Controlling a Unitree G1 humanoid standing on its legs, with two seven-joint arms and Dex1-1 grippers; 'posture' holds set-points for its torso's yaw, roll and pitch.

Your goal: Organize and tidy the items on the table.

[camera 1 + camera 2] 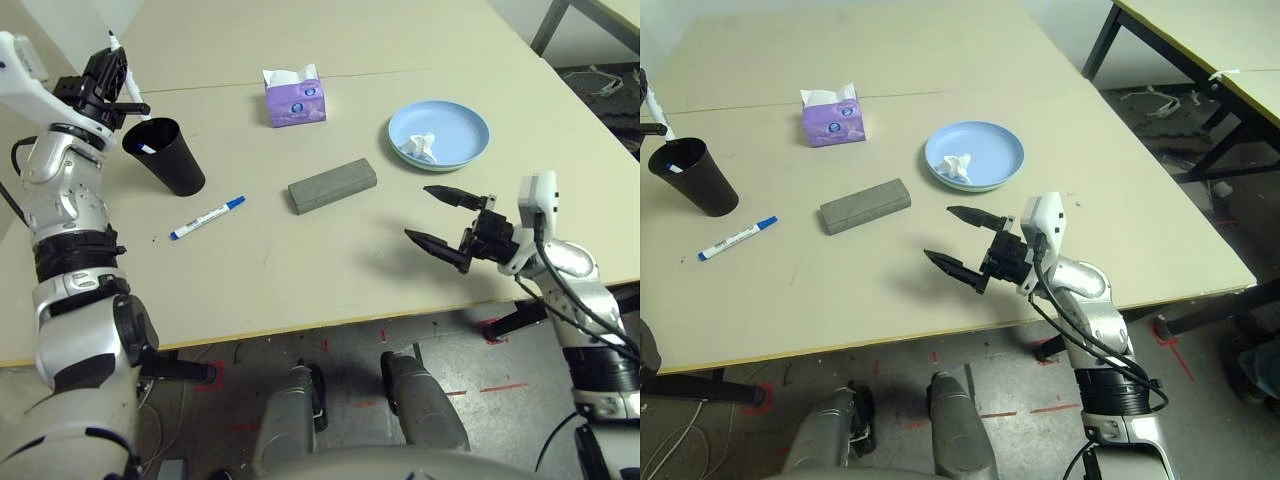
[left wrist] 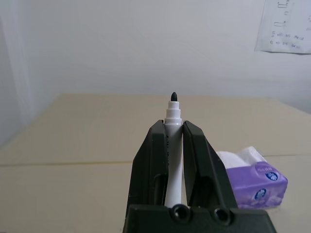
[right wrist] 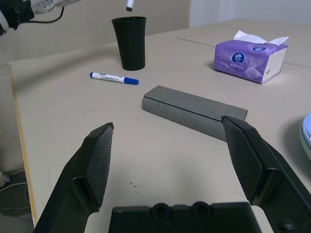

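In the left eye view, my left gripper [image 1: 120,78] is up by the table's left side, closed on a pen [image 1: 130,75] that it holds above the cup [image 1: 165,156]. The cup stands on the table [image 1: 290,250] with something white and blue inside. A marker [image 1: 207,217] lies just beside it, then the case [image 1: 332,186], with the tissue box [image 1: 295,99] farther back. The stacked plates [image 1: 440,134] sit to the right, a crumpled tissue [image 1: 419,147] on the blue top one.

In the right eye view, my right gripper [image 1: 940,235] hangs over the table near the plates, wide open and empty.

In the left wrist view, the two fingers pinch the pen, its dark tip bare.

In the right wrist view, the fingers stand far apart, nothing between them, and the case lies beyond.
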